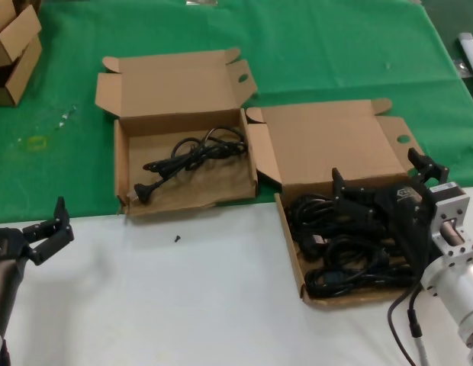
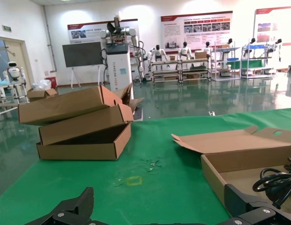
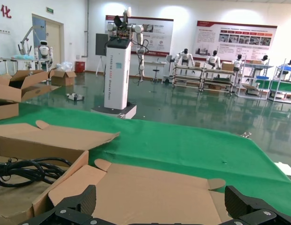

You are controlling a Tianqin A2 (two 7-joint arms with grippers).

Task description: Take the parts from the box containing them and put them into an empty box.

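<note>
The right tool [image 1: 380,187] hangs over the box of power cords [image 1: 291,252] near the table's [image 1: 183,305] right edge, fingers spread wide and gripping nothing. It seems poised above the tangled cords [image 1: 343,255] so it can drop onto one coil, though I can't say which it will pick. That box's lid is folded back flat, which leaves the pile open from above.

The other box [image 1: 122,164] sits toward the middle of the table, its front edge along the line where the green cloth [image 1: 336,46] meets the white front strip. One cord [image 1: 194,152] lies loose in it, so I'd judge the job barely begun. Its front wall is low and ragged, which should make dropping things in easier.

The left tool [image 1: 49,232] waits at the front left corner, also spread open and empty. A tiny screw [image 1: 177,239] lies on the white strip, apart from everything.

The head view alone shows the heaped cords; the right wrist view looks past them, over the flat lid [image 3: 150,192]. The left wrist view shows the stacked cartons [image 2: 80,122] at the far left corner side-on, which the head view mostly crops.
</note>
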